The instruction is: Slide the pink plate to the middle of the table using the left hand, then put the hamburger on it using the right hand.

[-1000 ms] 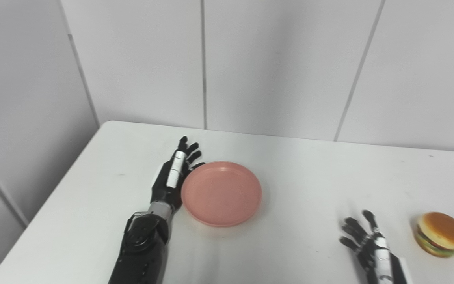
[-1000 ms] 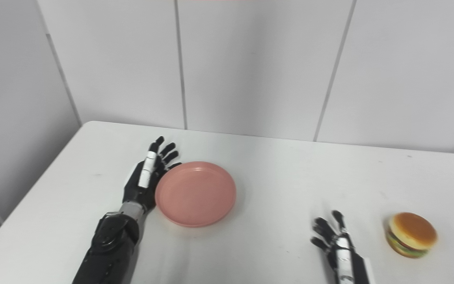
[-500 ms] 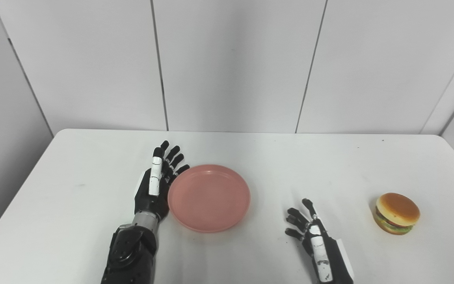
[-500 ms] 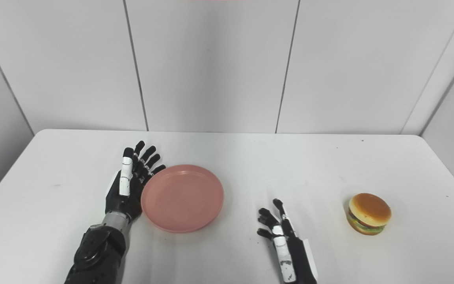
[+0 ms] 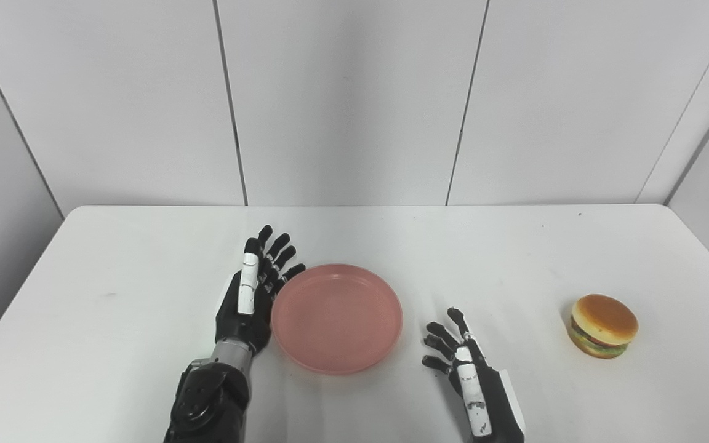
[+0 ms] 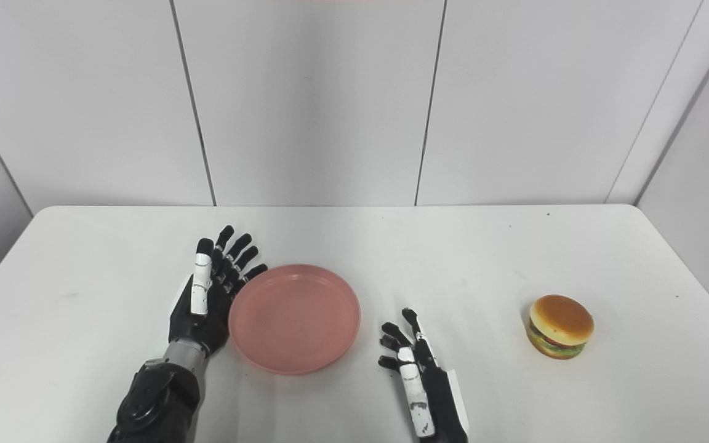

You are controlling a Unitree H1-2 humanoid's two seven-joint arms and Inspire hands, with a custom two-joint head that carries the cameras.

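While I'm parking the right hand [image 5: 465, 366] low at the near edge of the surface [image 5: 514, 258], it's sitting there with its fingers spread and nothing in them, just waiting its turn. It's hanging out just to the right of the pink plate [image 5: 336, 317], not touching it as far as I can tell.

Moving a bit further out, the left hand [image 5: 250, 295] is standing on edge right against the plate's left rim, fingers straight and fanned apart, holding nothing. It's working as a flat paddle for pushing, not as a grip. Contact looks real along the rim, though I can't swear every finger is touching.

Plate itself is lying flat and empty, and I'm judging it as pretty much at the middle of the surface now, maybe a touch left of dead centre and toward the near side. So I'm calling the slide step basically done or in its last nudge.

Off to the right, the hamburger [image 5: 604, 325] is sitting upright on its own, well apart from the plate and from the right hand. Nothing is touching it, so the second half of the job isn't started yet.

What's left, as I'm reading it: peel the left hand off the rim, swing the right hand out to the burger, close on it, carry it over, set it down on the plate. Beyond all that it's just bare white wall panels [image 5: 354, 98].
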